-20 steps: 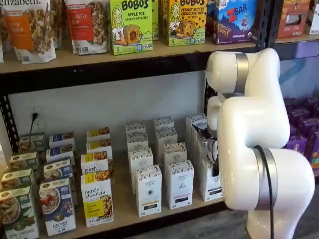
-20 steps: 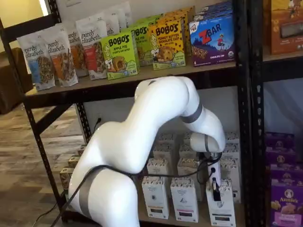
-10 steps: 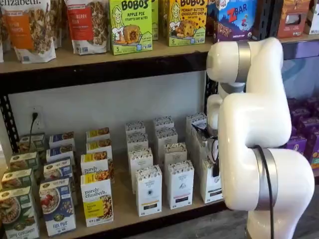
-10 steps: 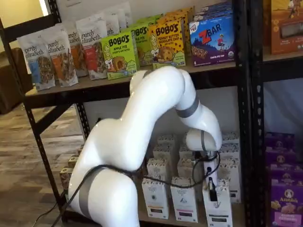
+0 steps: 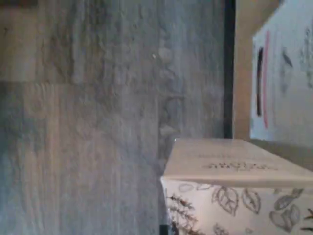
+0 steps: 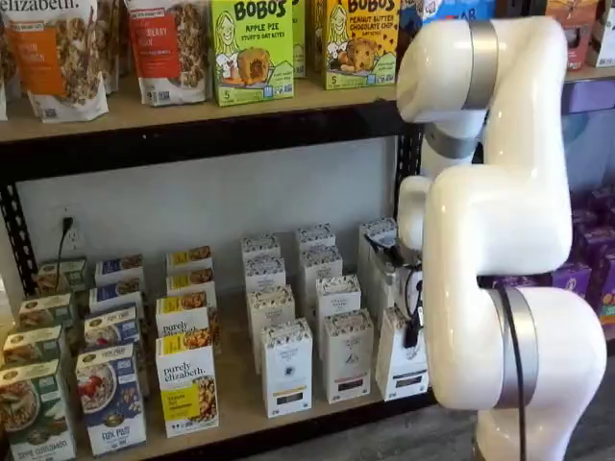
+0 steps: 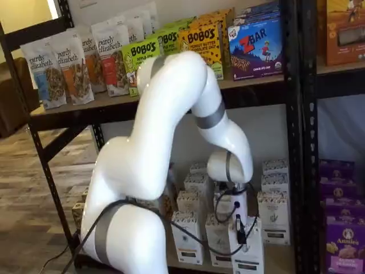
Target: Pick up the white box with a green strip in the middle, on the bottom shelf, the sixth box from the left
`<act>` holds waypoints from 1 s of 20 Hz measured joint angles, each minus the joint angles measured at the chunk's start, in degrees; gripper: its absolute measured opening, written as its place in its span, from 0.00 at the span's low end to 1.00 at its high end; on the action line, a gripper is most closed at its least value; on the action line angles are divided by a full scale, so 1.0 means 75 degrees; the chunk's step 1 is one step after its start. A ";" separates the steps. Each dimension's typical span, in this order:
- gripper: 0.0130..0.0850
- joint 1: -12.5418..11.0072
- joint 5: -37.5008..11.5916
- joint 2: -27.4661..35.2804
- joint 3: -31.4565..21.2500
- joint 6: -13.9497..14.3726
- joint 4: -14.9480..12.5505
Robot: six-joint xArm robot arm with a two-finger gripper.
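At my fingertips: gripper [image 7: 242, 235] is clamped on the white box [image 7: 248, 260], one black finger flat down its front face, no gap visible. Change over the last second: the box has come forward and sideways out of its front slot at the right end of the bottom shelf [image 7: 285, 261], and my elbow has swung up high. The next box of that row [image 7: 274, 216] now stands exposed behind the vacated spot. In a shelf view the white box [image 6: 402, 357] leans slightly, and I can't tell if its base is still touching the board. Read: grasp done, extraction under way, lift-off not confirmed. The wrist view shows a leaf-patterned carton top [image 5: 234, 200] very close, probably the held one, over grey floor. Print on the held box is too small to read. Further along the same shelf, the yellow-fronted boxes [image 6: 186, 379] read "purely elizabeth." Upper shelf: green carton [image 6: 252, 48] "BOBO'S Apple Pie", yellow carton [image 6: 360, 38] "BOBO'S Peanut Butter Chocolate Chip", blue carton [image 7: 256, 47] "ZBAR", pouches [image 7: 57, 71] "purely elizabeth."
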State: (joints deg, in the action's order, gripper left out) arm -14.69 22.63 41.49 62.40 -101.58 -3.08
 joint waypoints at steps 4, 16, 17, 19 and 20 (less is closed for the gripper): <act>0.50 0.0217 0.0029 -0.0852 -0.0867 0.0221 -0.0006; 0.50 0.0750 0.0557 -0.3204 -0.2719 0.1116 -0.0395; 0.50 0.0768 0.0708 -0.3388 -0.2785 0.0994 -0.0245; 0.50 0.0790 0.0980 -0.3686 -0.2868 0.0732 0.0071; 0.50 0.0795 0.1086 -0.3801 -0.2897 0.0661 0.0157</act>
State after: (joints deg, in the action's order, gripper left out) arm -8.73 30.77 12.98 40.67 -96.62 -1.90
